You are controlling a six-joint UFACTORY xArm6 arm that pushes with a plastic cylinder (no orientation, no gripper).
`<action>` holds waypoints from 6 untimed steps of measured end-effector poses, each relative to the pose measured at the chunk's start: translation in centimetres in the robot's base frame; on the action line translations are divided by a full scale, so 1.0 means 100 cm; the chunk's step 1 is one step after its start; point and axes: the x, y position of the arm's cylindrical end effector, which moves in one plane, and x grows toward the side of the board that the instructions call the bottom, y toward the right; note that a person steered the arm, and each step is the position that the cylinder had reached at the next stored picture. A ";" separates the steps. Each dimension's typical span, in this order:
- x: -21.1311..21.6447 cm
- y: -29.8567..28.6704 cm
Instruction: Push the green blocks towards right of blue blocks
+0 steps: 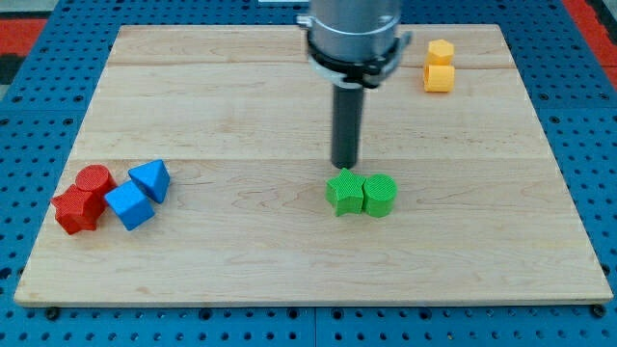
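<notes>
Two green blocks sit touching near the board's middle: a star-shaped one on the left and a round cylinder on the right. Two blue blocks lie at the view's left: a triangular one and a cube-like one just below it. My tip stands just above the green star block, at its top edge, touching or nearly so.
Two red blocks, a cylinder and a star, sit left of the blue blocks. Two yellow blocks stand stacked in the view at the top right. The wooden board lies on a blue pegboard.
</notes>
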 end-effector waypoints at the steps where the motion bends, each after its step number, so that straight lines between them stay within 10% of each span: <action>1: 0.011 0.058; 6: 0.036 -0.047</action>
